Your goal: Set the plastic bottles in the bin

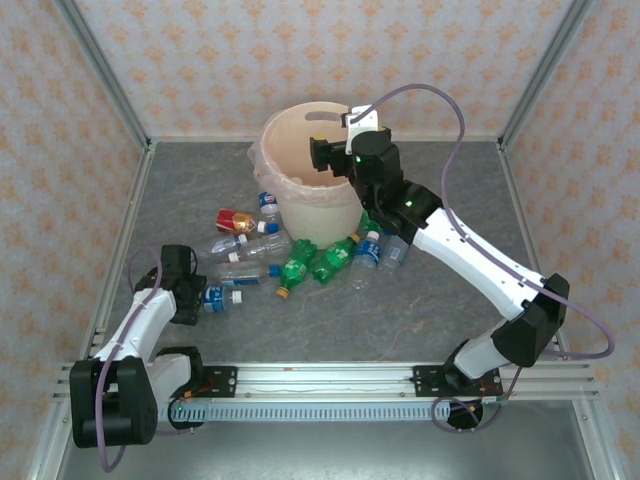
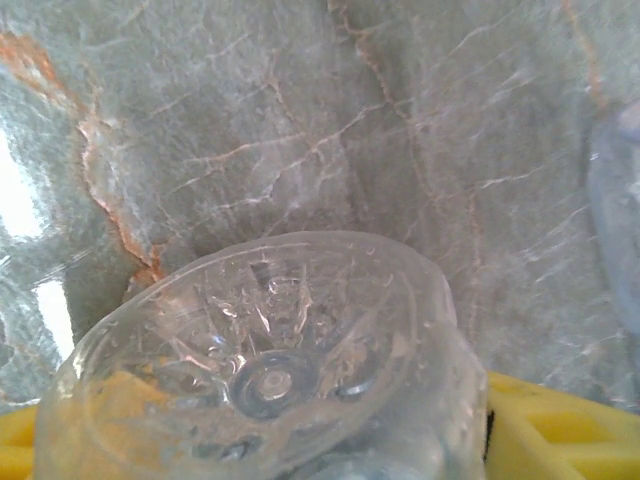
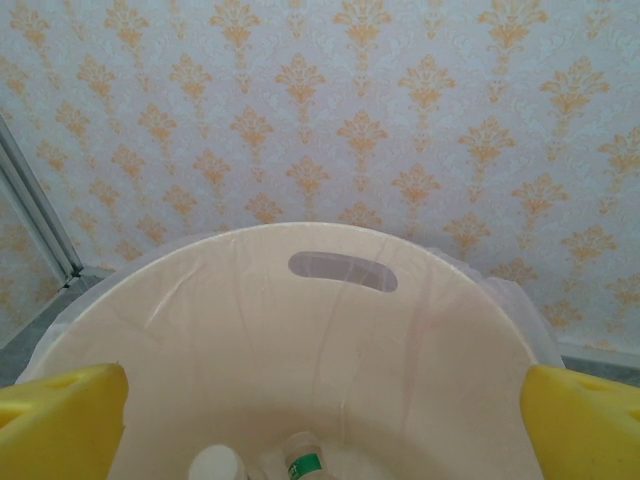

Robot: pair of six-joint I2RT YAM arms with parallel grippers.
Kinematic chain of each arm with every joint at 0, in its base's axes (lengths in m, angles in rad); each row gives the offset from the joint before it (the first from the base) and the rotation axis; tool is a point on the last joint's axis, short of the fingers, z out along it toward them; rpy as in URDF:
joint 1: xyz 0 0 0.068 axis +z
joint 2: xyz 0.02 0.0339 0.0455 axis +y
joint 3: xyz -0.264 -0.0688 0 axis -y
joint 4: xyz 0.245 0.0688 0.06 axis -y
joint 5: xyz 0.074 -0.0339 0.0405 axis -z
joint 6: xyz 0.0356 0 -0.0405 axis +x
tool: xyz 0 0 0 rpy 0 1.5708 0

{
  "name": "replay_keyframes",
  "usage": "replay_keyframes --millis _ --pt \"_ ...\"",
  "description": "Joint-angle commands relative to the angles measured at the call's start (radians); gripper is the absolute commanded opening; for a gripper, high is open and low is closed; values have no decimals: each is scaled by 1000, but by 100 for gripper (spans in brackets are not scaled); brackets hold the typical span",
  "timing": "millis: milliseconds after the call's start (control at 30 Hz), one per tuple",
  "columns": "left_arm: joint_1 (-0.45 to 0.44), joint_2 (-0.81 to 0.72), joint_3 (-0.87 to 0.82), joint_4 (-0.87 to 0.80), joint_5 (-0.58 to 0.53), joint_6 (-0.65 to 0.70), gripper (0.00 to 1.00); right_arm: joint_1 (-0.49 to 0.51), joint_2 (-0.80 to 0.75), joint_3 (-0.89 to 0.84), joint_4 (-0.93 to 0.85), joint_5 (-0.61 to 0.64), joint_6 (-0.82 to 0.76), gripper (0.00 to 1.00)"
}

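Ribbed base of a clear bottle (image 2: pixel 270 380) close up between yellow fingers (image 2: pixel 565 430) — grey veined tabletop (image 2: pixel 330 120) behind

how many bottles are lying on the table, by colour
green bottles: 2 in plain sight
red-labelled bottle: 1
clear bottles, blue caps or labels: about 6, they overlap
total: about 9 on the table

Left arm reaches low and forward, left gripper (image 1: pixel 203 297) with jaws partly apart. Right arm stretches far forward, raised, right gripper (image 1: pixel 322 157) gaping wide.
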Motion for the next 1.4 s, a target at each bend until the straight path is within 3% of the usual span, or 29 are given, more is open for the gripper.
replay_keyframes --millis 0,433,733,933,1167,1367 --pt "16 -29 3 13 -20 6 66 3 11 42 -26 -5 13 100" --pt "25 -126 120 -40 -54 92 66 4 22 77 -68 -13 102 100" --pt "24 -161 318 -4 -93 231 62 4 -26 48 -95 -8 190 100" --pt "13 -87 506 42 -118 323 63 4 -116 -36 -93 45 257 100" --pt "-72 45 726 127 -166 404 63 3 -212 -117 -118 74 353 100" --pt "-271 180 914 208 -242 498 63 4 -260 -151 -130 93 375 100"
